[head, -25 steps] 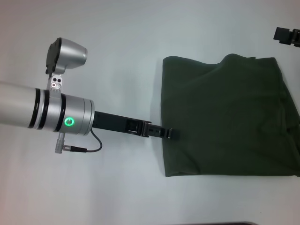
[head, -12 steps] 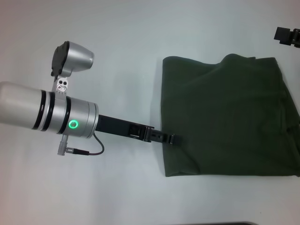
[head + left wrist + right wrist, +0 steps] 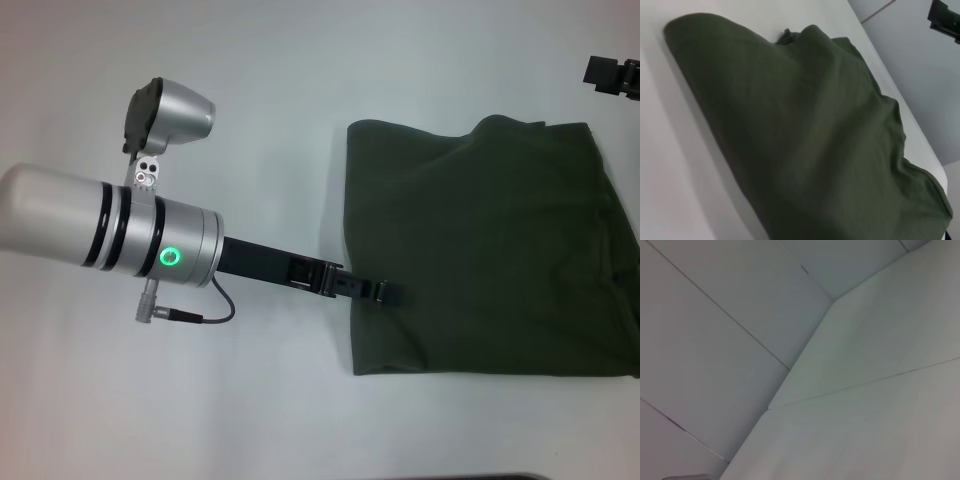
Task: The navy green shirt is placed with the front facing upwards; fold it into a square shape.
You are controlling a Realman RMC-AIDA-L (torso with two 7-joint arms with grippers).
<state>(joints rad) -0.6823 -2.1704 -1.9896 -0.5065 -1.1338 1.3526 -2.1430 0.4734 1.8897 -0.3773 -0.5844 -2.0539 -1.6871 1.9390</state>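
The navy green shirt (image 3: 490, 250) lies folded into a rough rectangle on the right half of the white table, plain cloth up and no print showing. Its left and near edges are straight, and the far edge is rumpled. My left arm reaches in from the left, and the left gripper (image 3: 385, 291) sits at the shirt's left edge, its tip just over the cloth near the front corner. In the left wrist view the shirt (image 3: 810, 135) fills the picture as a mounded fold. The right gripper (image 3: 612, 75) rests far back at the right, away from the shirt.
The white table (image 3: 260, 90) spreads bare to the left of and behind the shirt. The right gripper (image 3: 945, 17) shows beyond the table's far edge in the left wrist view. The right wrist view holds only pale panels (image 3: 800, 360).
My left arm has moved slightly to the right, and the gripper tip has stayed just over the cloth at the shirt's left edge. The shirt and the right arm have kept still.
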